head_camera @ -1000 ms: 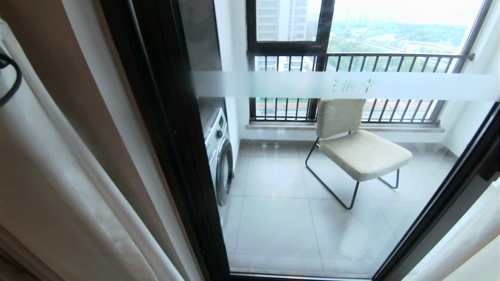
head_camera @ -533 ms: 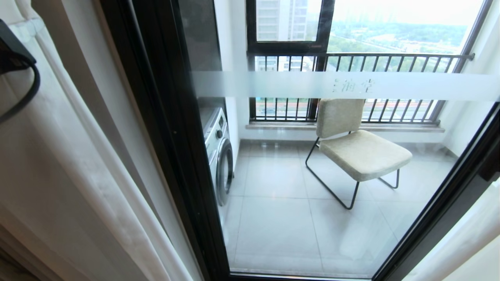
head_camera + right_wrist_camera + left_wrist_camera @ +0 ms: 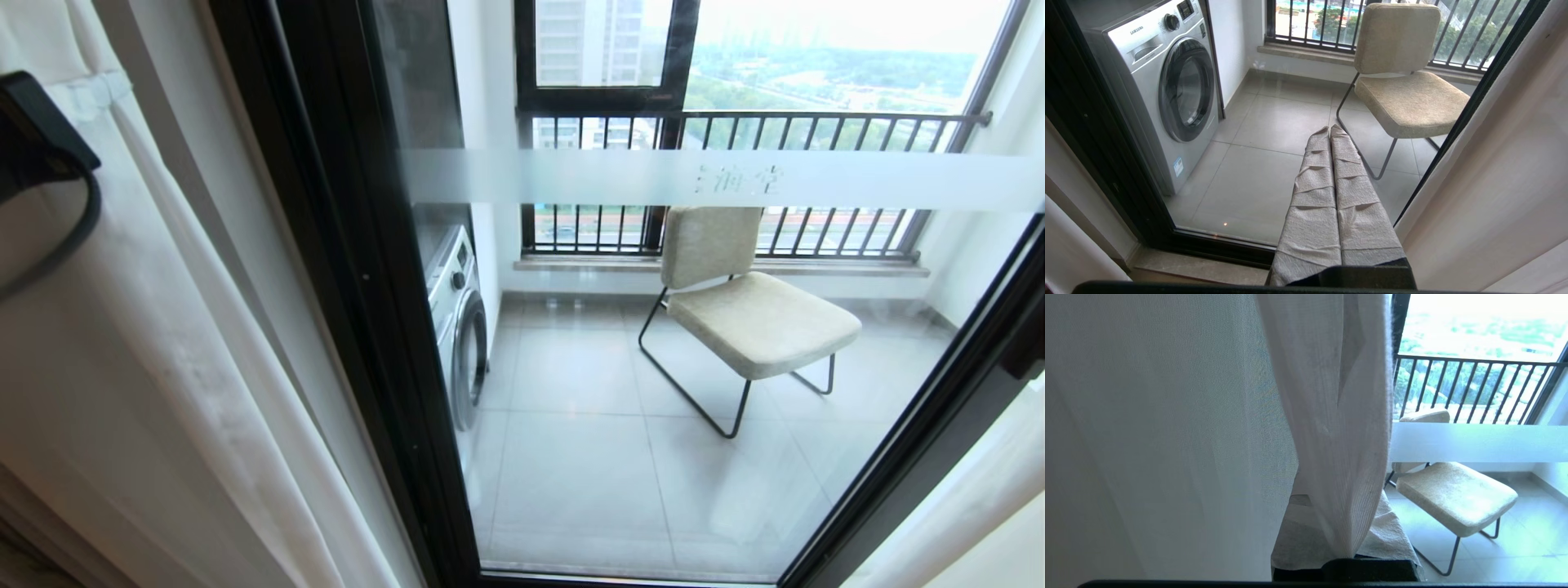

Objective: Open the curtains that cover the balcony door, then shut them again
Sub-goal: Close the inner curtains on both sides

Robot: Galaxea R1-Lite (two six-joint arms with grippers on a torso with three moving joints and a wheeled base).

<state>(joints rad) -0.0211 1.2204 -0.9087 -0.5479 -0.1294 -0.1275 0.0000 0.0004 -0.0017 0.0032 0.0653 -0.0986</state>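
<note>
Since a second ago, the dark body and looped cable of the left arm (image 3: pixel 37 155) have come further into the head view from the left edge, and the curtains (image 3: pixel 139 327) on that side have swung with it, their white edge now lying closer to the frame of the balcony door (image 3: pixel 326 286); the door, the balcony and everything behind the glass sit as they were. The left gripper (image 3: pixel 1339 543) is closed on the curtains: its fingers (image 3: pixel 1388 539), wrapped in crinkled grey-white cloth, pinch a hanging fold of sheer, finely woven white fabric, with a broader smooth panel of the same curtains spreading to one side of it. Beyond the gripper, through the glass with its frosted white band, stands a chair (image 3: pixel 1453 494) with a nubby beige cushion on a thin black wire frame, and past that a black barred railing (image 3: pixel 1474 392). The right gripper (image 3: pixel 1331 134) hangs low with its two padded fingers pressed together and holding nothing, pointing at the glossy grey floor tiles (image 3: pixel 1274 126); a silver washing machine (image 3: pixel 1163 85) with a round door stands off to one side of it, and another cream curtain (image 3: pixel 1494 196) hangs just beside it on the other.
</note>
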